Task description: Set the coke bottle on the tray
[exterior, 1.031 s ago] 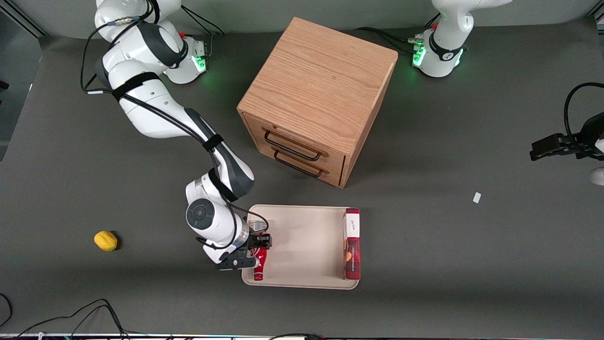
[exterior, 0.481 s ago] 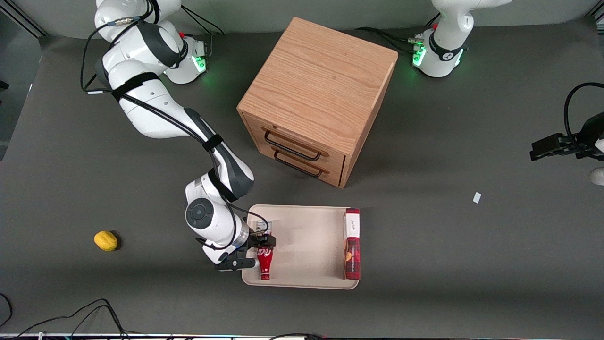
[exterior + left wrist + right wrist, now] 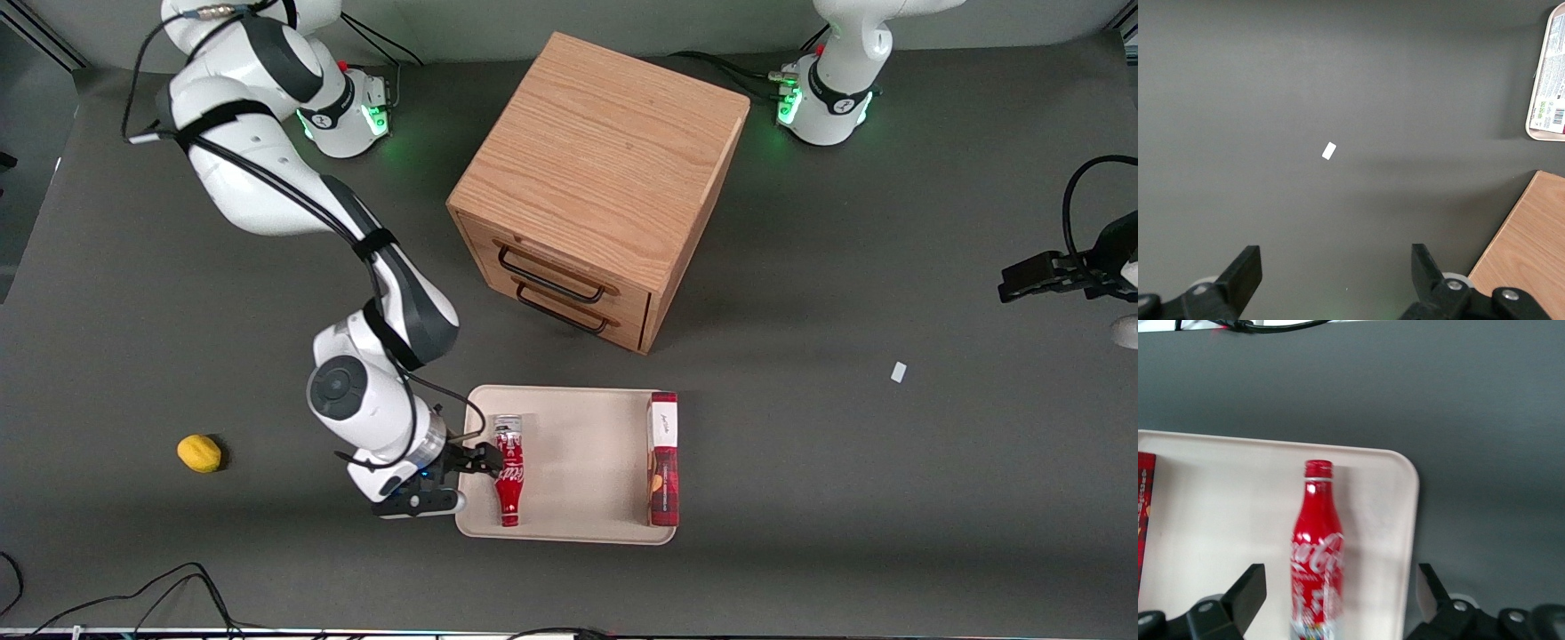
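Coke bottle (image 3: 508,472) lies flat on tray (image 3: 578,524), at the working arm's end, neck twd front cam, w/ gripper (image 3: 464,469) released, fingers spread apart & clear of it, just beside tray's edge; red snack box (image 3: 663,458) sits at tray's parked-arm end.
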Controlling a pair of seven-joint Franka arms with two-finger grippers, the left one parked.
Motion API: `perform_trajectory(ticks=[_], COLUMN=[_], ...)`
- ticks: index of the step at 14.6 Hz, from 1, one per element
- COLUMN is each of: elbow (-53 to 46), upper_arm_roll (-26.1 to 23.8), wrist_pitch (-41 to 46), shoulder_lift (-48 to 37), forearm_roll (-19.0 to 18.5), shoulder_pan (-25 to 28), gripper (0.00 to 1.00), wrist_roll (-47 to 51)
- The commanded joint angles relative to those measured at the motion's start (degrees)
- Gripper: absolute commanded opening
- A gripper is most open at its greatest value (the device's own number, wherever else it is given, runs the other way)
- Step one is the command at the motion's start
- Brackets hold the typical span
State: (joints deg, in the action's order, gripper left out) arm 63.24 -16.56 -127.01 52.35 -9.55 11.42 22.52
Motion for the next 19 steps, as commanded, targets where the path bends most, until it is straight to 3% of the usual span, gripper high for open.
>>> perform_trajectory(ticks=[1, 7, 10, 15, 19], elbow=[13.53, 38.58, 48.0, 54.79, 54.71], upper_arm_roll=[1.96, 8.11, 12.24, 15.24, 16.73], wrist_pitch=[3.96, 5.63, 6.68, 17.3, 25.22], shoulder_lift=[-13.28, -38.25, -48.98, -62.87, -69.65], forearm_roll=[-0.91, 0.58, 7.07, 8.58, 8.67], shoulder_pan=[-2.71, -4.39, -4.21, -4.21, -4.21], gripper=[1.0, 1.0, 1.0, 1.0, 1.0], wrist_roll=[-2.92, -9.78, -14.32, -15.49, -17.06])
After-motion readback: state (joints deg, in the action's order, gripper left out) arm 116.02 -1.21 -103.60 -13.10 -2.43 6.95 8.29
